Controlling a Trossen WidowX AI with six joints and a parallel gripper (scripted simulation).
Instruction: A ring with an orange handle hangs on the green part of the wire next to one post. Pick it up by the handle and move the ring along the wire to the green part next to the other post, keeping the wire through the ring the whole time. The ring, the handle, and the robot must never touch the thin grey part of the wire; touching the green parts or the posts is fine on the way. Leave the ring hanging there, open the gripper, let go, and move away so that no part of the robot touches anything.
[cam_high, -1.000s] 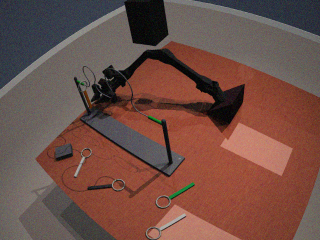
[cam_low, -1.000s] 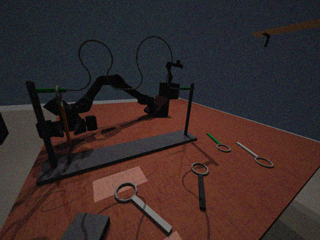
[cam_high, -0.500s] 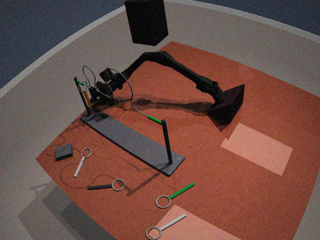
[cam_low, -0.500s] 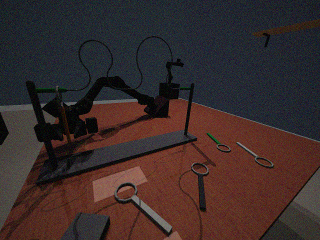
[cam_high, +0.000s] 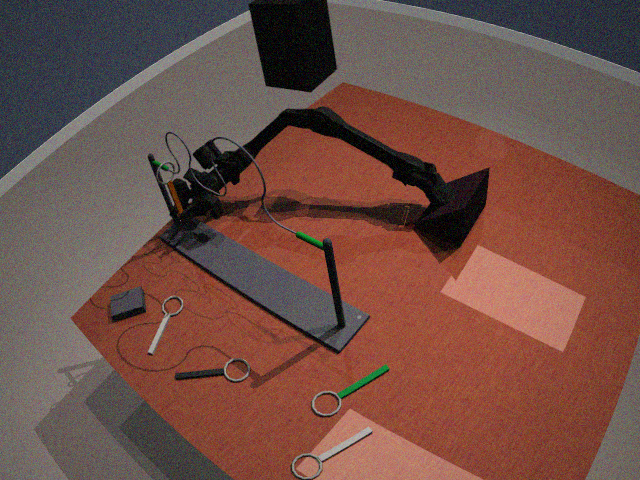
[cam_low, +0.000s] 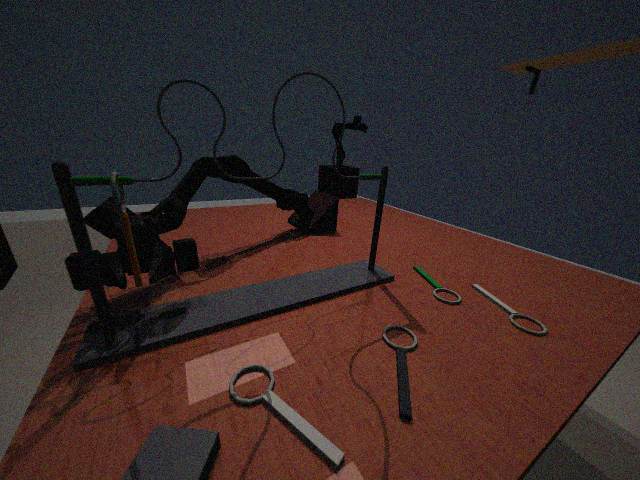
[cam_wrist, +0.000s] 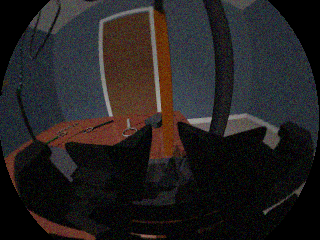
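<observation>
The ring (cam_high: 157, 173) (cam_low: 114, 181) hangs on the green part (cam_high: 160, 165) (cam_low: 85, 180) next to the left post (cam_high: 160, 186) (cam_low: 77, 222) (cam_wrist: 223, 60). Its orange handle (cam_high: 176, 197) (cam_low: 130, 242) (cam_wrist: 164, 60) points down. My gripper (cam_low: 135, 271) (cam_wrist: 164, 126) is partly open at the handle's lower part. In the wrist view the handle stands between the fingertips with gaps on both sides; its exact depth is unclear. In the exterior view one finger overlaps the post; touching cannot be told. The thin grey wire (cam_high: 263, 191) (cam_low: 224, 113) loops to the other green part (cam_high: 310, 239) (cam_low: 370, 177).
The other post (cam_high: 334, 284) (cam_low: 377, 222) stands at the far end of the grey base (cam_high: 258, 281) (cam_low: 268, 294). Loose rings with white, black and green handles and a dark box (cam_high: 127, 303) (cam_low: 175, 449) lie on the table. The arm passes behind the wire in the exterior view.
</observation>
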